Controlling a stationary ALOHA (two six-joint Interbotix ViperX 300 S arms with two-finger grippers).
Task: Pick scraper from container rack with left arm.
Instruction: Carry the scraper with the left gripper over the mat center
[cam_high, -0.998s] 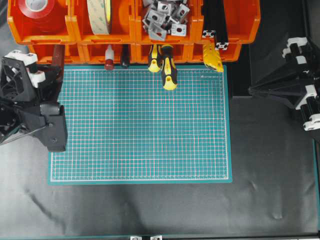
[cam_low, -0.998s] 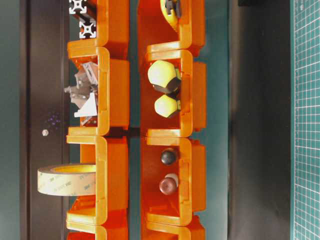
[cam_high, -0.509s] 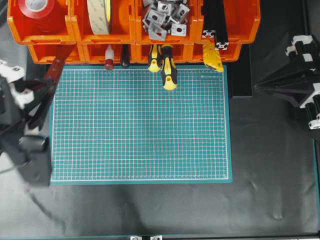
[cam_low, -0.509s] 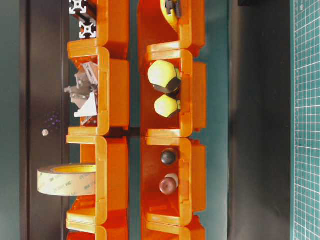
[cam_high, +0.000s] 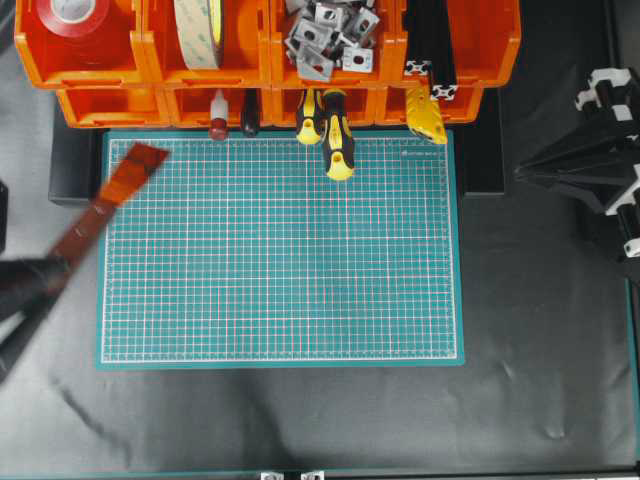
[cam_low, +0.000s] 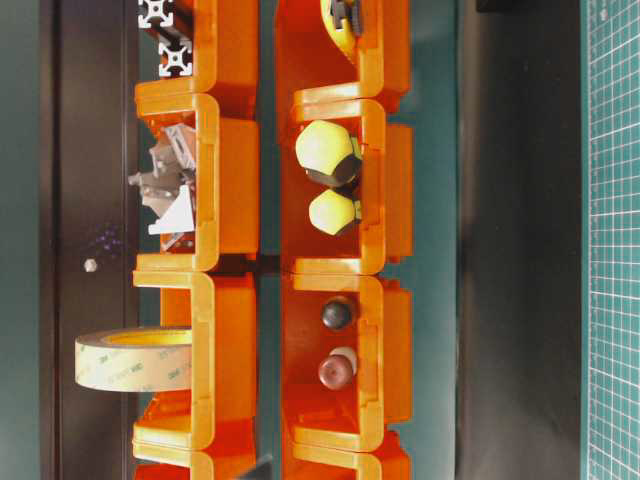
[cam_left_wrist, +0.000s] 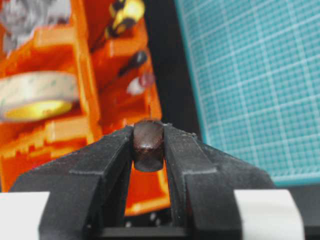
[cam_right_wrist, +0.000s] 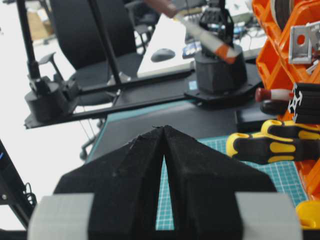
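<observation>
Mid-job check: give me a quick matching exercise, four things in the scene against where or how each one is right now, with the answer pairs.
Things:
1. scraper
2. right gripper
3. yellow-handled screwdrivers
4. red tape roll

States:
A. sticking out of a lower bin onto the green mat
B. shut with nothing in it, off to the side of the mat
C. lying in the top-left bin of the container rack in the overhead view
D. out of the rack, clamped in the left gripper

Pairs: 1-D, 2-B, 3-A, 4-C
</observation>
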